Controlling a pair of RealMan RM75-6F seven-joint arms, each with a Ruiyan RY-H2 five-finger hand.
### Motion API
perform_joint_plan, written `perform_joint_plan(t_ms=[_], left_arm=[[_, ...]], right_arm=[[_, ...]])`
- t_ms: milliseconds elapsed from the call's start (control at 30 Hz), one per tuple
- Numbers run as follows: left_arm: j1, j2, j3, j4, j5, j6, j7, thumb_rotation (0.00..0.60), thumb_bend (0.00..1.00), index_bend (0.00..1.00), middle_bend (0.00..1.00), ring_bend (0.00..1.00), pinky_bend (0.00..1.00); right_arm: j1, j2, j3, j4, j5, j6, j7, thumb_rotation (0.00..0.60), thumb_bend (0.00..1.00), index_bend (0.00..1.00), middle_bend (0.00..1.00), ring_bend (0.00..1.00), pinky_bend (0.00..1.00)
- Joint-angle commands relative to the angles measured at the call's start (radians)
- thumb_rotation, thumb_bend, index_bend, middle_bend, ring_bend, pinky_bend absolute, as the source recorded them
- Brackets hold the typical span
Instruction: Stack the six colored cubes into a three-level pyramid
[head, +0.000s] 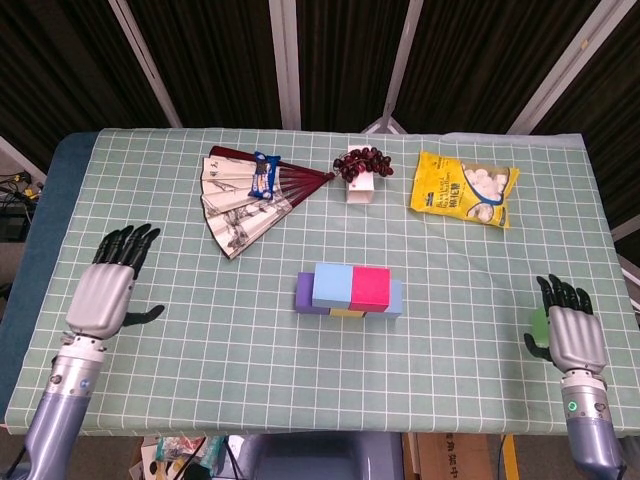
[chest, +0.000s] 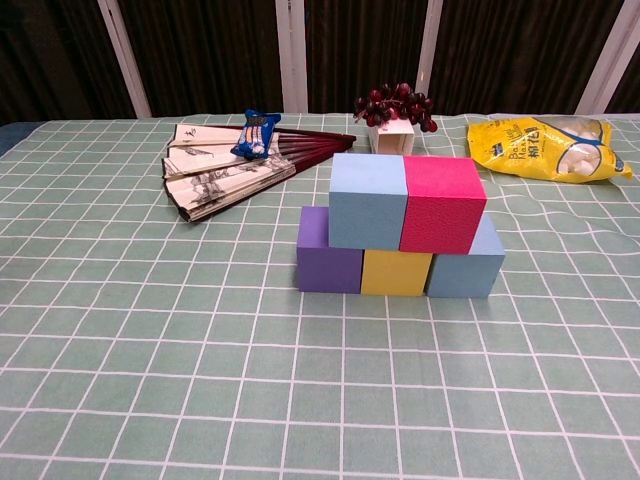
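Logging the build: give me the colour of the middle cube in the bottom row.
Yellow: the middle bottom cube shows best in the chest view.

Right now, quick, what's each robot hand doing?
Left hand: open, fingers apart, holding nothing.
Right hand: over the green cube; cannot tell if it grips it.

Your left robot hand (head: 103, 295) hovers empty, fingers apart, well left of the block stack (head: 349, 290). Your right robot hand (head: 572, 332) covers a green cube (head: 539, 326) at the surface's (head: 180, 350) right edge.
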Motion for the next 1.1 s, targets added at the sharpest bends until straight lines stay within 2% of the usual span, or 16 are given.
perform_joint_plan(t_ms=[33,200,367,667,867,1033,1100], left_arm=[[0.060,0.013,0.042,0.049,0.061,0.023,-0.065,0.600,0.05,0.00,0.02,0.00,0.01],[0.099,0.014,0.047,0.079,0.110,0.022,-0.112,0.600,0.05,0.00,0.02,0.00,0.01],[0.114,0.016,0.029,0.085,0.135,0.007,-0.118,0.600,0.05,0.00,0.01,0.00,0.01],[0.139,0.019,-0.003,0.078,0.139,-0.021,-0.121,0.600,0.05,0.00,0.01,0.00,0.01],[0.154,0.024,-0.018,0.059,0.143,-0.032,-0.117,0.600,0.05,0.00,0.01,0.00,0.01],[0.165,0.027,-0.031,0.057,0.147,-0.041,-0.124,0.600,0.05,0.00,0.01,0.00,0.01],[0.170,0.028,-0.036,0.055,0.152,-0.043,-0.126,0.600,0.05,0.00,0.01,0.00,0.01]], right_arm=[[0.002,0.001,-0.005,-0.001,0.022,-0.011,-0.023,0.600,0.34,0.00,0.00,0.00,0.00],[0.021,0.009,-0.016,0.000,0.101,-0.046,-0.105,0.600,0.33,0.00,0.00,0.00,0.00],[0.054,0.024,-0.017,0.001,0.235,-0.102,-0.187,0.600,0.27,0.00,0.00,0.00,0.00],[0.094,0.023,0.011,0.062,0.373,-0.158,-0.192,0.600,0.27,0.00,0.00,0.00,0.00],[0.098,-0.001,0.022,0.107,0.339,-0.157,-0.144,0.600,0.27,0.00,0.03,0.00,0.00],[0.098,-0.016,0.016,0.131,0.321,-0.158,-0.129,0.600,0.27,0.00,0.18,0.05,0.00],[0.098,-0.024,0.014,0.146,0.307,-0.153,-0.125,0.600,0.27,0.00,0.21,0.07,0.00]])
